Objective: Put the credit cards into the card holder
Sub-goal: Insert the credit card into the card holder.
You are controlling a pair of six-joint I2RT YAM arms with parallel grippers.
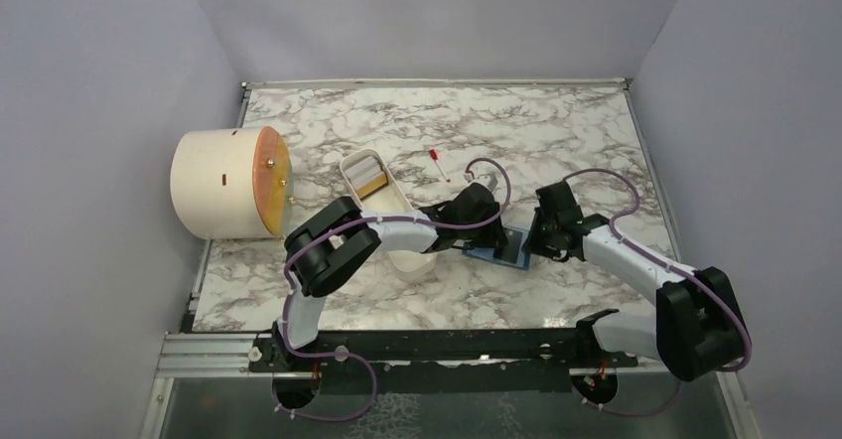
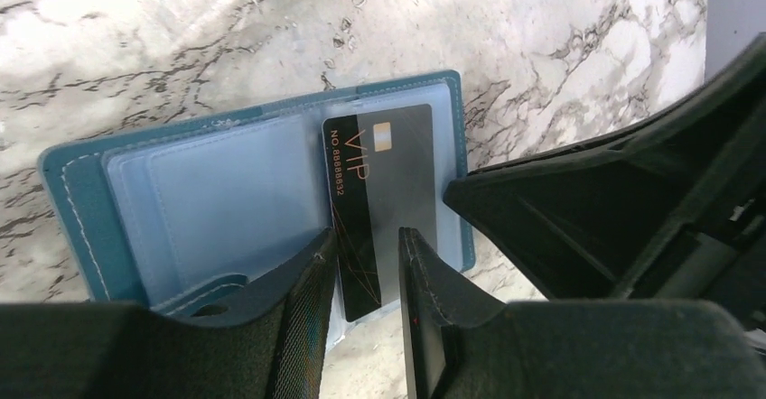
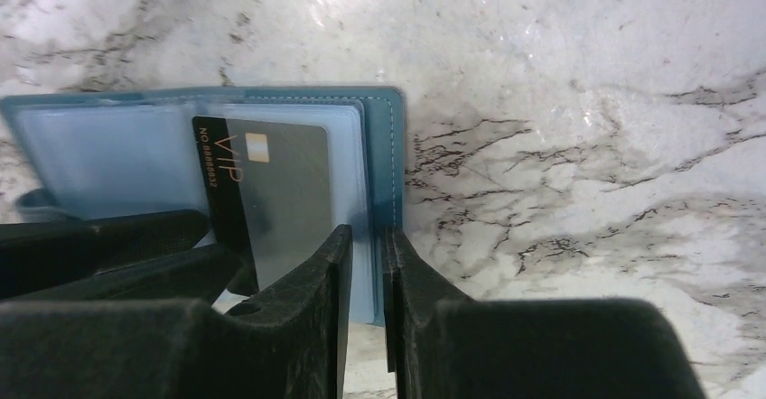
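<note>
Open on the marble table (image 1: 556, 131), right of centre, lies a teal card holder (image 2: 81, 191). A dark grey card (image 2: 384, 200) (marked VIP) sits partly inside its right-hand clear pocket (image 2: 452, 146). The left gripper (image 2: 366, 236) straddles the card's near end with its jaws apart, while the right gripper (image 3: 368, 232), jaws narrow, pinches the holder's right edge.

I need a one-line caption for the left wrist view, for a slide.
Left gripper open over a dark VIP card partly tucked into a clear sleeve of the teal card holder.

Lab test cell: plain walls (image 1: 427, 12) enclosing marble tabletop (image 1: 556, 131).
</note>
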